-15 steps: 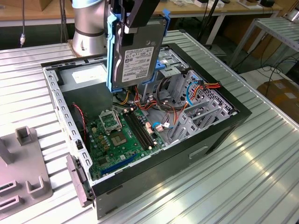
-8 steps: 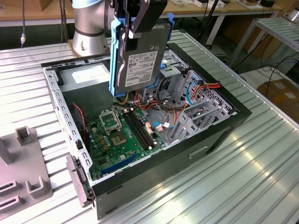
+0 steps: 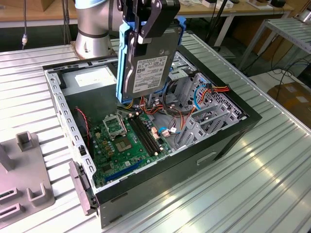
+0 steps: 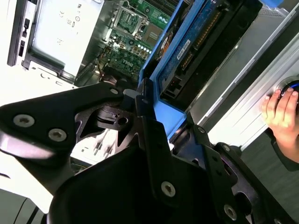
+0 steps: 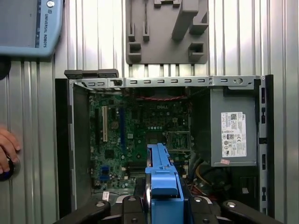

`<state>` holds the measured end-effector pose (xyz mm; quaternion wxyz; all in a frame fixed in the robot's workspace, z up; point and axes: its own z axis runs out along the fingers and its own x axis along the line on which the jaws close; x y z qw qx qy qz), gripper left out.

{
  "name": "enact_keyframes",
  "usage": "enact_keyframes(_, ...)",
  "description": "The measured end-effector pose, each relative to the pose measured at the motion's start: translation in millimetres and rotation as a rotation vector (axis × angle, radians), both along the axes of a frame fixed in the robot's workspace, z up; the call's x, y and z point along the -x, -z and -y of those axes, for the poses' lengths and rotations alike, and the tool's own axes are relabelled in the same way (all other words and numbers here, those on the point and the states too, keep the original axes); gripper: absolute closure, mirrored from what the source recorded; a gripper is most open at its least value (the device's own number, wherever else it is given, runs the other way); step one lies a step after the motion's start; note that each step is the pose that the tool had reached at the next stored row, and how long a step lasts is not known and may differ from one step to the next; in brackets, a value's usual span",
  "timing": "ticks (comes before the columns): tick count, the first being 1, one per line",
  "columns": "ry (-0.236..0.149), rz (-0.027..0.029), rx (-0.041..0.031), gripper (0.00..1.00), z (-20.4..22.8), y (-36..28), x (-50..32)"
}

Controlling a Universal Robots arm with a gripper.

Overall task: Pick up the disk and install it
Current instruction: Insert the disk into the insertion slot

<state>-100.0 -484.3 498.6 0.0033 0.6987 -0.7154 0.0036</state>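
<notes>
Hanging on edge above the open case (image 3: 223, 141), the disk (image 3: 148, 73) sits pinched in the gripper (image 3: 145, 30).
The gripper covers the disk's top edge; the disk hides the case's far middle. A person's hand (image 4: 280, 109) is cut off at the frame edge.
</notes>
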Motion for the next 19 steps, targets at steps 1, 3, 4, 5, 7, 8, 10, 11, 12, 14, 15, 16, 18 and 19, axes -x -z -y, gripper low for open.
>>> enact_keyframes(1,0.0,0.0,-0.0001,0.63,0.9,0.0,-0.3)
enact_keyframes(3,0.0,-0.0009,-0.0001,0.63,3.5,0.1,-2.0)
enact_keyframes(4,0.0,-0.0019,-0.0002,0.63,4.2,0.1,-3.3)
enact_keyframes(5,0.001,-0.0036,0.0,0.63,5.4,0.0,-5.7)
enact_keyframes(7,0.001,-0.0054,0.0,0.63,6.9,0.0,-8.3)
enact_keyframes(8,0.001,-0.0064,-0.0001,0.63,7.5,0.1,-9.5)
enact_keyframes(10,0.002,-0.0082,-0.0001,0.63,8.6,0.1,-12.0)
enact_keyframes(11,0.002,-0.0087,0.0,0.63,9.1,0.1,-12.9)
enact_keyframes(12,0.002,-0.0092,0.0,0.63,9.5,0.1,-13.9)
enact_keyframes(14,0.002,-0.0101,0.0,0.63,10.3,0.1,-15.9)
enact_keyframes(15,0.003,-0.0106,0.0,0.63,10.8,0.1,-16.9)
enact_keyframes(16,0.003,-0.0114,0.0,0.63,11.6,0.1,-18.6)
enact_keyframes(18,0.003,-0.0123,0.0,0.63,12.3,0.1,-20.5)
enact_keyframes(19,0.004,-0.0128,0.0,0.63,12.7,0.1,-22.0)
